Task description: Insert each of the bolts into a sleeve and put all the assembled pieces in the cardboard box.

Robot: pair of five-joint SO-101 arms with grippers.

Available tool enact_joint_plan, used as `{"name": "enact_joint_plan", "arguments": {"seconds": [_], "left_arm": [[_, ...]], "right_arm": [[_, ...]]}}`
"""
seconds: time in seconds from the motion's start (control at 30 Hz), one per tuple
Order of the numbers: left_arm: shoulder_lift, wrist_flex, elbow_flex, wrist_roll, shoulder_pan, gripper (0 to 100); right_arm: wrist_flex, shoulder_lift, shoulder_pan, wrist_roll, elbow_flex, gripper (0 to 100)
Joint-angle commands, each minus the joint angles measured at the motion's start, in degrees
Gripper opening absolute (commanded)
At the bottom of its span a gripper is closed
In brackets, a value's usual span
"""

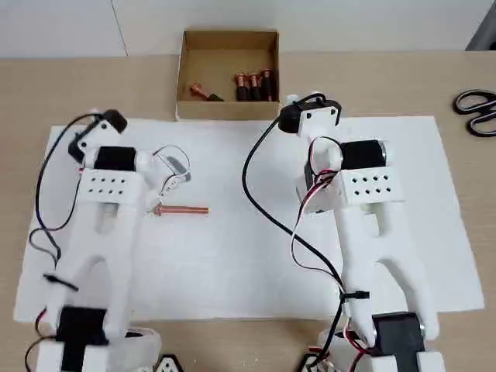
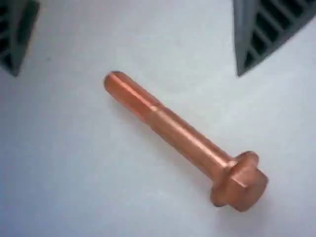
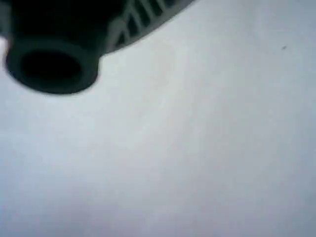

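Scissors (image 1: 474, 113) lie well apart from the cardboard box (image 1: 221, 66).

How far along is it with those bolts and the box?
Done: about four assembled pieces already lie in the cardboard box. In hand: the right pincer seems to hold a black sleeve, and the open left pincer hovers around one bare bolt lying on the white sheet. Left: joining that pair and boxing it.
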Motion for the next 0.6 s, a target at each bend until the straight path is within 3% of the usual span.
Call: {"name": "enact_joint_plan", "arguments": {"seconds": [0.0,0.57], "left_arm": [[3.78,0.62,-2.51,1.14,0.0,26],[24.97,-0.44,-7.08,4.4,-0.18,26]], "right_arm": [[-0.13,-3.03,0.31,0.0,-0.53,0.5],[-0.13,-2.59,0.4,0.0,-0.44,0.5]]}}
